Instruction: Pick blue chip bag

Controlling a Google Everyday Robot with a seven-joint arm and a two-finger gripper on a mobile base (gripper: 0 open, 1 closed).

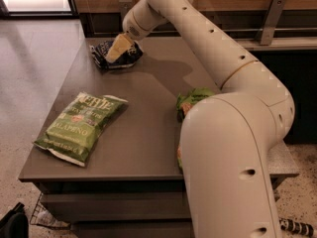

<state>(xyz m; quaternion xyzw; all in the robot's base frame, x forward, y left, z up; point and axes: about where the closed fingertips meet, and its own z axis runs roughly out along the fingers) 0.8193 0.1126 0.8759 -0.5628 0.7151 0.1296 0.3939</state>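
Lying at the table's far left corner, the blue chip bag (99, 54) sits crumpled, dark and glossy, just inside the table's back edge

The gripper (115, 52) is right on top of it, a pale tan wedge angled down and to the left, covering the middle of the bag and seemingly touching it; whether it has closed on the bag is not clear from this angle

The arm (213, 53) is cream white, running from that corner across the table's far right side and swelling into a large rounded body at the table's near right edge

A green chip bag (81, 127) lies flat on the table's near left part, well apart from the blue one, tilted with its top toward the table's middle

Another green bag (195, 99) lies on the table's right side, mostly hidden behind the arm

The table (148, 113) has a plain dark grey top

A wire basket (42, 214) shows below the table's near left corner
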